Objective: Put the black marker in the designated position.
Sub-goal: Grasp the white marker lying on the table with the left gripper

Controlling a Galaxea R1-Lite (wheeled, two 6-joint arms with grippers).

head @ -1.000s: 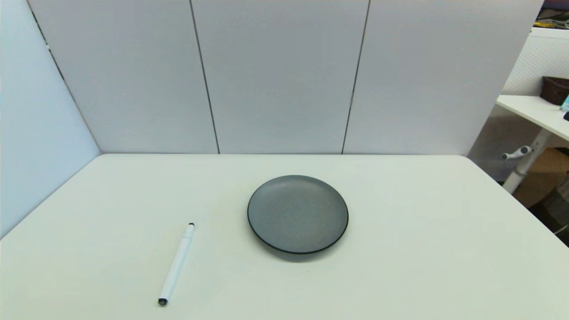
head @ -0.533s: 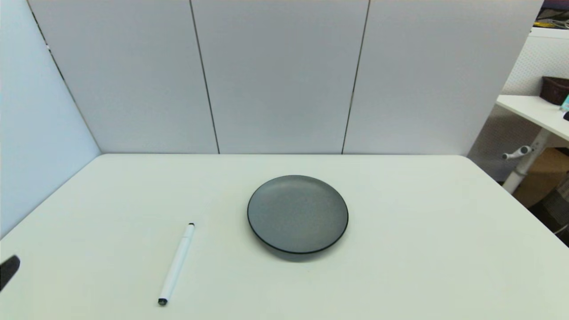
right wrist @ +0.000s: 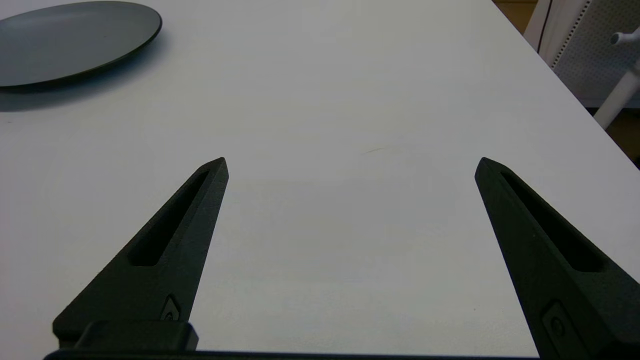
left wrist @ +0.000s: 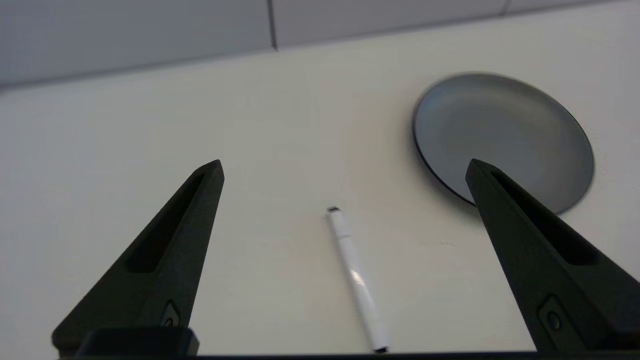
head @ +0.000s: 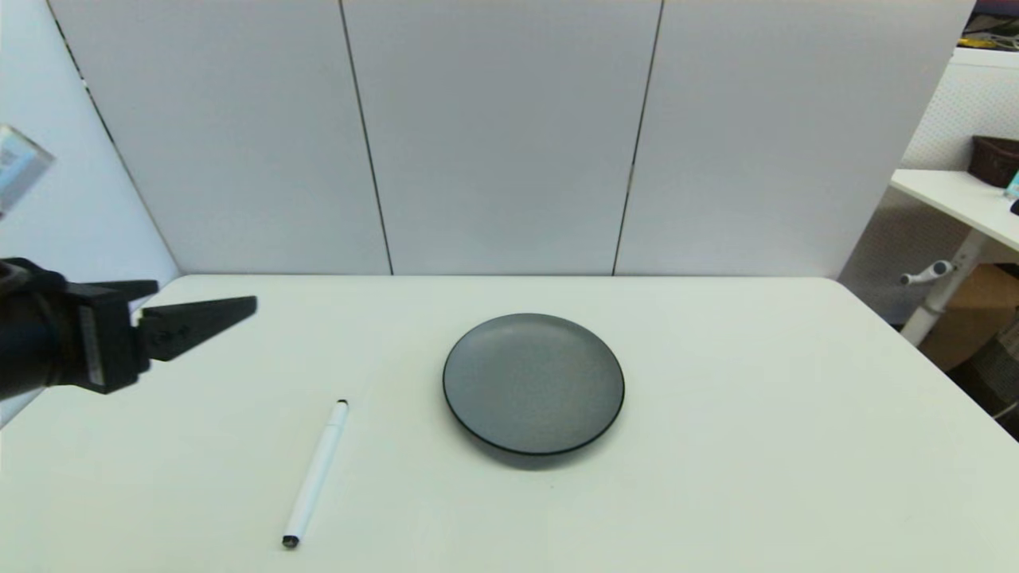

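Observation:
The black marker [head: 316, 473], a slim white pen with black tips, lies on the white table [head: 756, 461] at the front left, left of the round dark grey plate [head: 533, 382]. My left gripper [head: 205, 293] hovers open above the table's left edge, behind and left of the marker, holding nothing. In the left wrist view the marker [left wrist: 356, 277] lies between and below the spread fingers of the left gripper [left wrist: 345, 164], with the plate [left wrist: 502, 130] beyond. The right gripper [right wrist: 352, 161] is open and empty over bare tabletop, with the plate [right wrist: 75, 40] far off. No marking shows on the table.
Grey partition panels [head: 501, 135] close off the back and left of the table. Past the table's right edge [head: 915, 350] stand another white desk [head: 955, 199] and a chair part [right wrist: 620, 90].
My left arm has come in from the left edge and risen up and to the right over the table's left side. Marker and plate have not moved.

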